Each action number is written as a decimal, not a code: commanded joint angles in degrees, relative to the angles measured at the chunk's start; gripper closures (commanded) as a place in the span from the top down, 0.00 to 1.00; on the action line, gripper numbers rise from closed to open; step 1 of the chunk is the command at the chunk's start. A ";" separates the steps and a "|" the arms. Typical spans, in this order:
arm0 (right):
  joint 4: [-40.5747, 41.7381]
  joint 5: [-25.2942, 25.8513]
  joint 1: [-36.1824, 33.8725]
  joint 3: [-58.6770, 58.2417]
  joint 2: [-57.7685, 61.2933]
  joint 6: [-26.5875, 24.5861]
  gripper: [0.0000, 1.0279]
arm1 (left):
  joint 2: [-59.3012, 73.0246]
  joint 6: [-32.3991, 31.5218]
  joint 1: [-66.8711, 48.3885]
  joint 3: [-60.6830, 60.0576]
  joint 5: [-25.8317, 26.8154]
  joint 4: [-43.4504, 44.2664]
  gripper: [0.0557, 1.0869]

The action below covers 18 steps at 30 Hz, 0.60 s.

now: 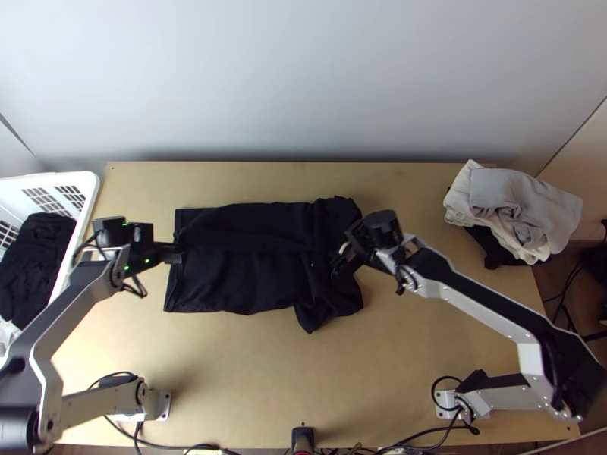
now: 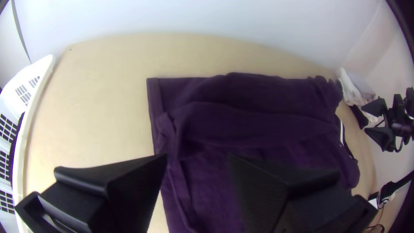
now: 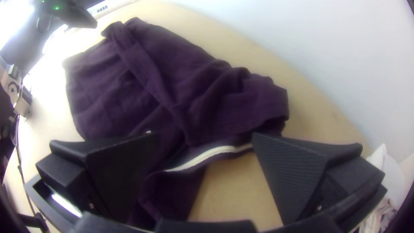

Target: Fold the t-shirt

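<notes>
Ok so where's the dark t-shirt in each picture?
Top view: t-shirt mid-table, slightly left of centre.
Left wrist view: between and beyond its open fingers.
Right wrist view: ahead of its fingers, white band between them.
Shared landmark: pale cloth pile, past the shirt's white-banded end.

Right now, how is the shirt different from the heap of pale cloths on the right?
The shirt is dark all over, apart from a pale strip at its neck end, while the heap is mostly white and light grey. The shirt lies low and wide, with part of it folded over; the heap is piled up and bunched. The shirt is near the middle of the table, the heap at its far right corner. Both are creased.
</notes>
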 commanded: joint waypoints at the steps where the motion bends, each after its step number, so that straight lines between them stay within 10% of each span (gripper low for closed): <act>1: -10.56 -3.09 -3.24 2.64 -5.34 0.78 0.96 | -10.56 3.57 1.05 0.09 2.28 -16.90 0.69; 18: -25.41 -6.78 -0.87 -1.40 -14.30 2.28 0.96 | -10.82 11.39 0.61 -6.68 -2.21 -25.25 0.71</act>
